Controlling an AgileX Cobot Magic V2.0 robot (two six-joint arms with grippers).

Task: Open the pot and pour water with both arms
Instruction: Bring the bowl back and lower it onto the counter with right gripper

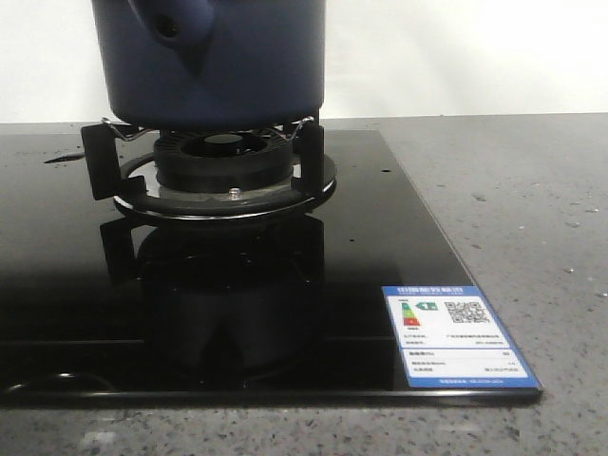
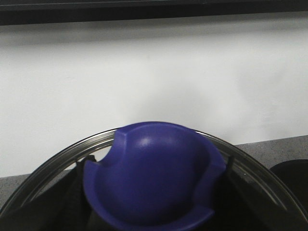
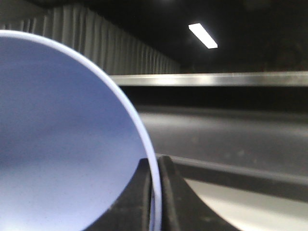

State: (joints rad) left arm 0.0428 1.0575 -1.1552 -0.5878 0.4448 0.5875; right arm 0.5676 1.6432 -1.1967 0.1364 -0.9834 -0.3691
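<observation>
We see the navy pot on the burner stand; our left fingers clasp the lid knob, right fingers pinch the light-blue bowl

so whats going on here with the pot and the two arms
The dark blue pot sits on the gas burner of a black glass hob. The left gripper seems to be holding the pot's glass lid by its blue knob, away from the pot. The right gripper pinches the rim of a light blue bowl between its fingers, held on edge. A small puddle of water lies on the hob. No pouring is visible.
</observation>
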